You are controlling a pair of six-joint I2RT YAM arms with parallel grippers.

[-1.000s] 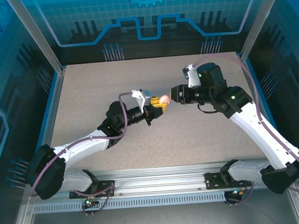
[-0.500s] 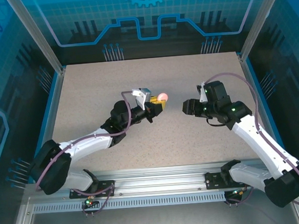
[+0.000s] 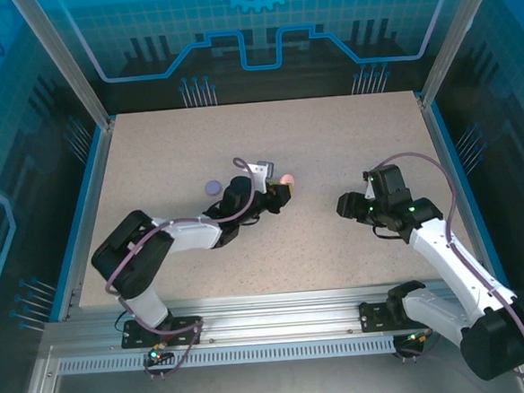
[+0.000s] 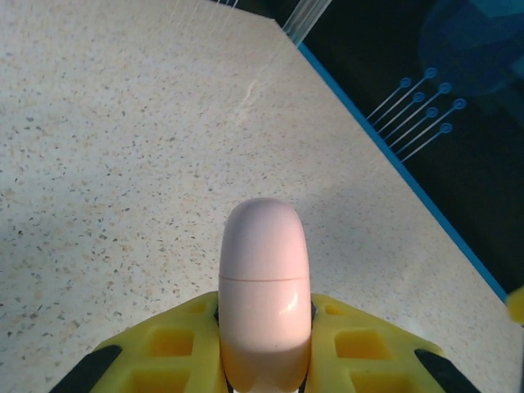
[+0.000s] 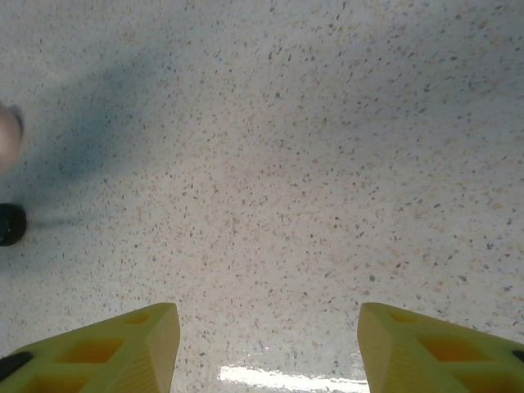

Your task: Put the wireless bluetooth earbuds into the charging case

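While left end effector (image 4: 264,348) pinches the pink case (image 4: 264,262) over mid-desk (image 3: 330,138), long axis pointing 2 o'clock in top view, right end effector (image 5: 266,332) sits spread and empty at the case's 4 o'clock, well apart. Left arm is nearer.

Pink case (image 4: 264,286) cut by the bottom edge; black thing (image 5: 10,224) clipped at left.
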